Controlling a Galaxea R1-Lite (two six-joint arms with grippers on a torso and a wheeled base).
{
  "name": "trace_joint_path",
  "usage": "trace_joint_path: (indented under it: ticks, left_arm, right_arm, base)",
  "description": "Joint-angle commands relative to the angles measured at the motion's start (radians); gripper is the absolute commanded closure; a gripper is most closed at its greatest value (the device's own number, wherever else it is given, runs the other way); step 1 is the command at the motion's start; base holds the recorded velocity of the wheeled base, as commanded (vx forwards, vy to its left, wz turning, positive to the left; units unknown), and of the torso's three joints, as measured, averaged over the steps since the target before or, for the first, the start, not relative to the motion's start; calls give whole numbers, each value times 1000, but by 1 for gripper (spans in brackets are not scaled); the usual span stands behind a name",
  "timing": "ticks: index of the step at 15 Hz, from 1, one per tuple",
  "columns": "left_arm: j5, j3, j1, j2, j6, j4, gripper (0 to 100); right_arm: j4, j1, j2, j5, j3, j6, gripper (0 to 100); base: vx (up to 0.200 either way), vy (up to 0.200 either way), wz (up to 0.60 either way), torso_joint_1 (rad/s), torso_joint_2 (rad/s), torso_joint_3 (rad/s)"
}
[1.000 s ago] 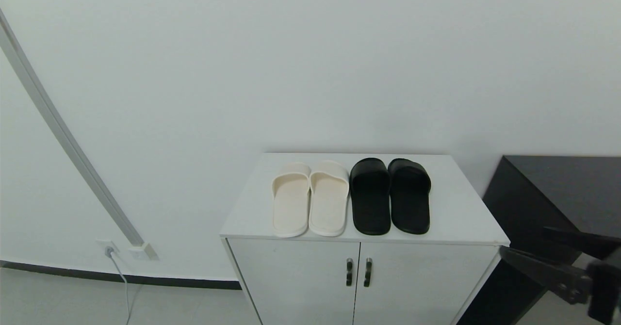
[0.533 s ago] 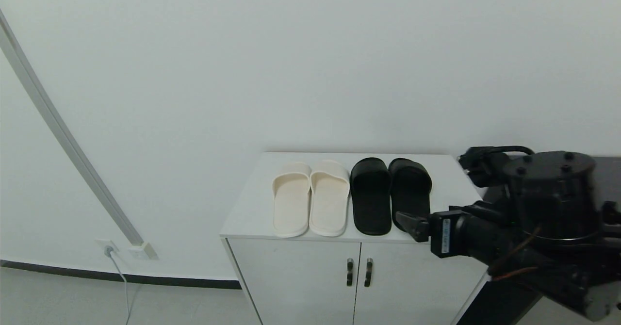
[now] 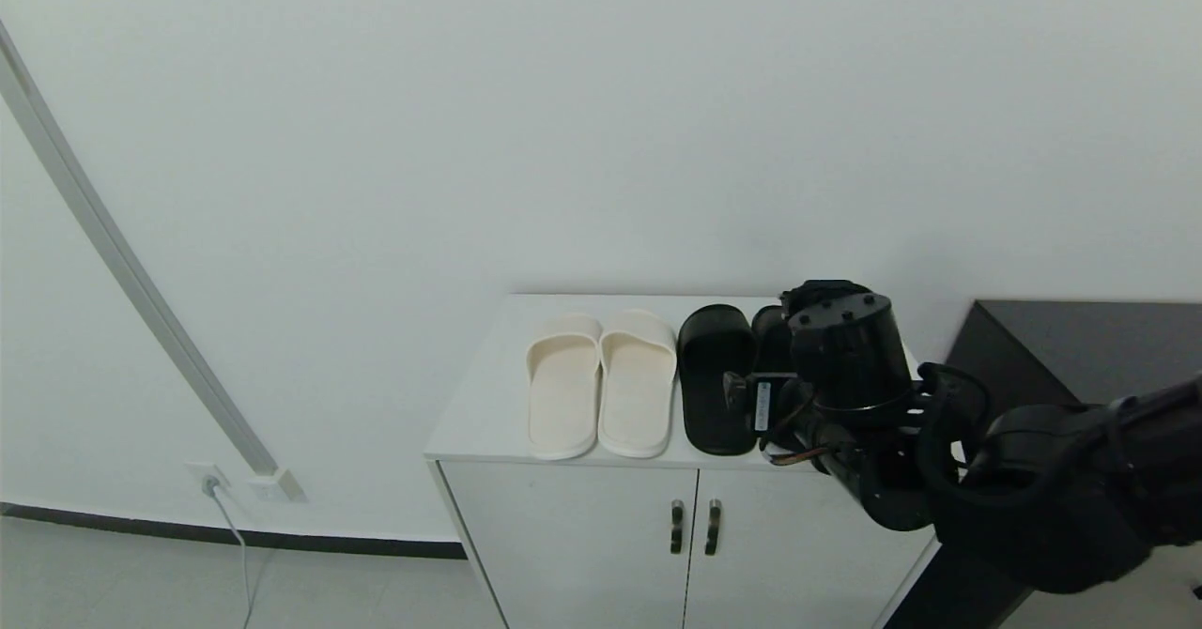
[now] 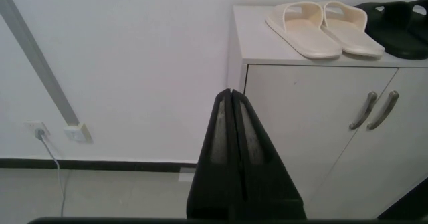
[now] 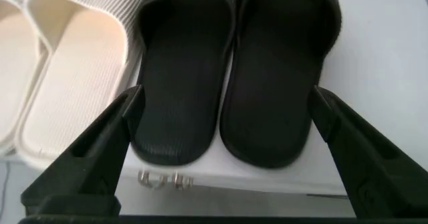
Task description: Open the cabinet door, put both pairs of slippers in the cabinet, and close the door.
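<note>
A white cabinet stands against the wall with both doors shut, its two dark handles side by side. On its top lie a pair of white slippers and, to their right, a pair of black slippers. My right gripper hangs open just above the heels of the black slippers, one finger to either side of the pair, touching nothing. My left gripper is shut and empty, low and to the left of the cabinet's front.
A black table stands right beside the cabinet. On the left wall there are a slanted grey conduit and a socket with a hanging cable. Bare floor lies in front and to the left.
My right arm has swung in from the lower right, up and leftward over the cabinet top, to above the black slippers. The slippers and doors have not moved.
</note>
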Motion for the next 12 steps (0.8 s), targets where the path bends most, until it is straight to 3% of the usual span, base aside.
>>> trace_joint_path:
  ticks: [1, 6, 12]
  left_arm:
    - [0, 0, 0, 0, -1, 0, 100]
    - [0, 0, 0, 0, -1, 0, 100]
    - [0, 0, 0, 0, -1, 0, 100]
  right_arm:
    - [-1, -14, 73, -11, -49, -2, 0]
    - [-16, -40, 145, -33, -93, -5, 0]
    - [-233, -116, 294, -31, -158, -123, 0]
  base:
    - [0, 0, 0, 0, 0, 0]
    - [0, 0, 0, 0, 0, 0]
    - [0, 0, 0, 0, 0, 0]
